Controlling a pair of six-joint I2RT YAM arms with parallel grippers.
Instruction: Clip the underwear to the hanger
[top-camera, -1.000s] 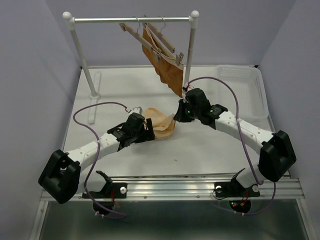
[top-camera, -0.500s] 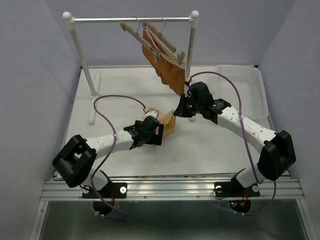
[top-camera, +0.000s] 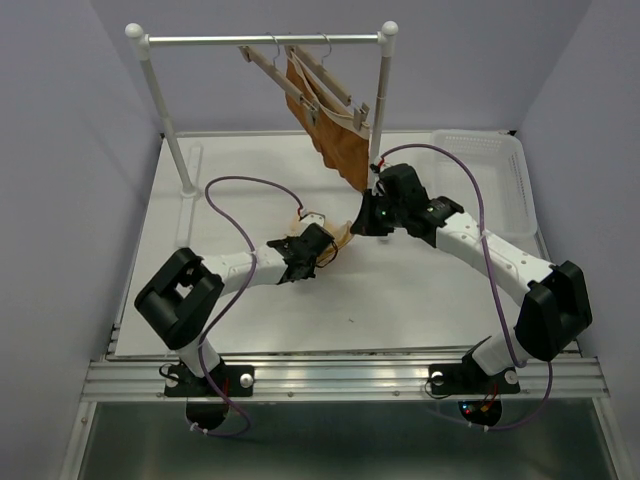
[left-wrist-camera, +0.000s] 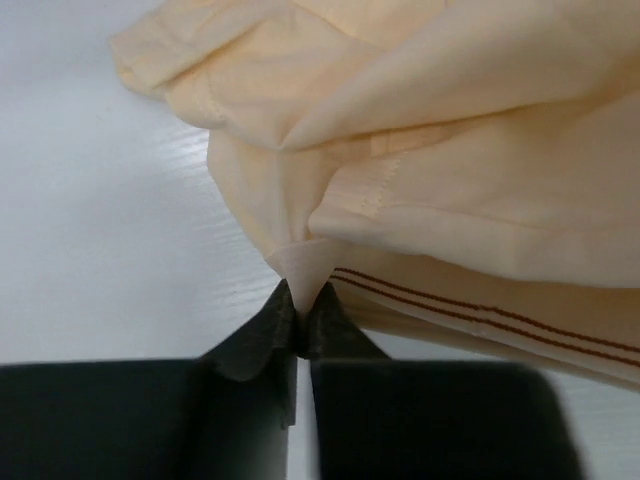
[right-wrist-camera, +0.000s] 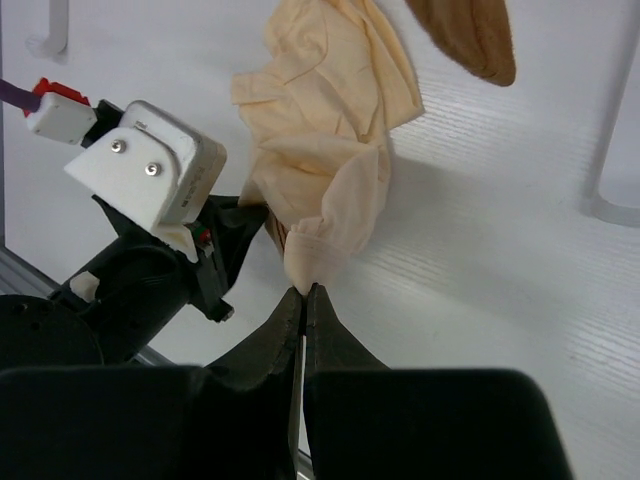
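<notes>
The pale beige underwear (top-camera: 336, 238) lies bunched on the white table between my two grippers. My left gripper (top-camera: 322, 250) is shut on a corner of its edge, and the left wrist view shows the tips (left-wrist-camera: 303, 300) pinching the underwear (left-wrist-camera: 430, 150). From the other side, my right gripper (top-camera: 358, 226) is shut on a fold of it. In the right wrist view that gripper (right-wrist-camera: 303, 292) holds the underwear (right-wrist-camera: 330, 120) raised a little off the table. The bare wooden hanger (top-camera: 264, 64) hangs tilted on the rack, away from both grippers.
A white rack (top-camera: 265, 40) stands across the back of the table, its foot (right-wrist-camera: 612, 206) near my right gripper. A rust-brown garment (top-camera: 335, 140) hangs from a second wooden hanger just above the right gripper. A white basket (top-camera: 490, 180) sits at the right.
My left arm swung right and forward to the underwear, and its gripper went from open to shut on the fabric's edge. The right gripper kept its hold, bunching the cloth up.
</notes>
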